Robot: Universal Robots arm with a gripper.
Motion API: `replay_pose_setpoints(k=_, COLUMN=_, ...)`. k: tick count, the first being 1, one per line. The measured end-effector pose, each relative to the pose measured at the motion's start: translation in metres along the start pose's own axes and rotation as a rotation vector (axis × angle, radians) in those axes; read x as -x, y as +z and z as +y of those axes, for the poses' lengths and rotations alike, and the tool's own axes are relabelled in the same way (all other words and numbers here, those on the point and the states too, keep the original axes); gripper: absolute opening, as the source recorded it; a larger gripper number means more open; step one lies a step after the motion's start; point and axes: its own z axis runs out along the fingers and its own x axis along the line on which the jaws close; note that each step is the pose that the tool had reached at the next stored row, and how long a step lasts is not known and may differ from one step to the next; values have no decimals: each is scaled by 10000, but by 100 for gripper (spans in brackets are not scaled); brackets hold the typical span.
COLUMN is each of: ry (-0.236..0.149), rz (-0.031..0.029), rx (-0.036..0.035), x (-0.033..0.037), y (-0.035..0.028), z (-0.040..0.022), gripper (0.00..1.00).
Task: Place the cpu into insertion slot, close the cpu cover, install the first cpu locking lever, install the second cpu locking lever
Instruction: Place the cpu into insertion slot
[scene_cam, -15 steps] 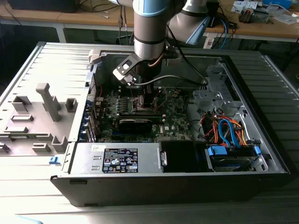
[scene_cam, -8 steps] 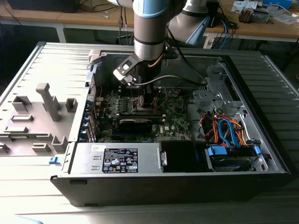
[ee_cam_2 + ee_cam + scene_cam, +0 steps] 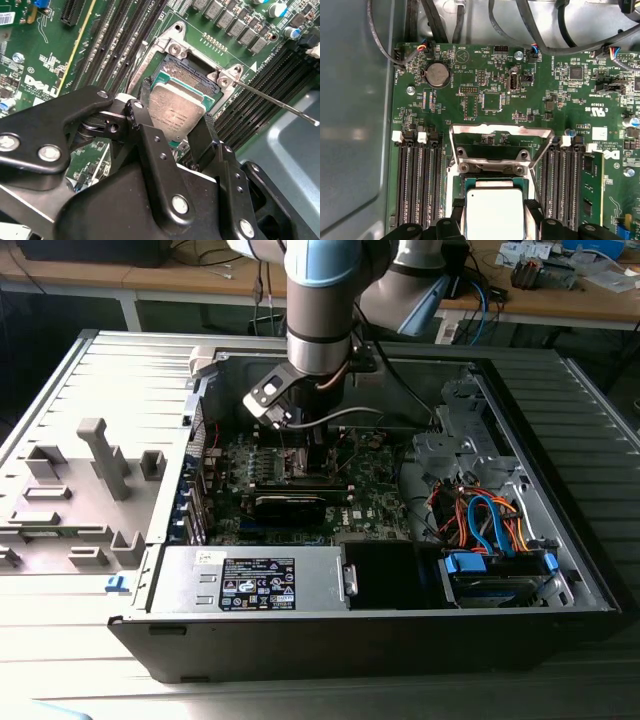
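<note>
The cpu [image 3: 177, 114], a silvery square chip, sits between my gripper's [image 3: 176, 116] black fingers [image 3: 145, 102], which are shut on its two sides. It hangs slightly tilted, just over the insertion slot [image 3: 189, 74], whose dark pin field shows beyond the chip's far edge. In the first wrist view the cpu [image 3: 494, 212] covers most of the insertion slot [image 3: 492, 181], and the cpu cover [image 3: 500, 131] stands swung up and open behind it. A thin metal locking lever [image 3: 280, 104] sticks out free beside the socket. In the exterior view the gripper [image 3: 310, 455] reaches down into the open computer case over the green board [image 3: 375, 495].
Long black memory slots [image 3: 417, 180] flank the socket on both sides. Cables [image 3: 540, 30] run along the board's far edge. The case holds a power supply [image 3: 255, 580] and a drive with coloured cables [image 3: 490, 530]. A grey fixture [image 3: 100, 455] lies at the exterior view's left.
</note>
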Motion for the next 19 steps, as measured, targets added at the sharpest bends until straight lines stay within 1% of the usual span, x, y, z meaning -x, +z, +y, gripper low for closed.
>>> replay_pose_setpoints(k=5, ry=22, rz=-3, rx=-1, x=-4, y=39, z=-2, gripper=55)
replay_pose_setpoints(k=9, ry=44, rz=-3, rx=-1, x=-6, y=60, z=-19, gripper=55)
replay_pose_setpoints(k=13, ry=216, rz=-6, rx=-5, x=-13, y=94, z=-34, gripper=55)
replay_pose_setpoints(k=19, ry=335, rz=-8, rx=-7, x=-25, y=111, z=-38, gripper=55)
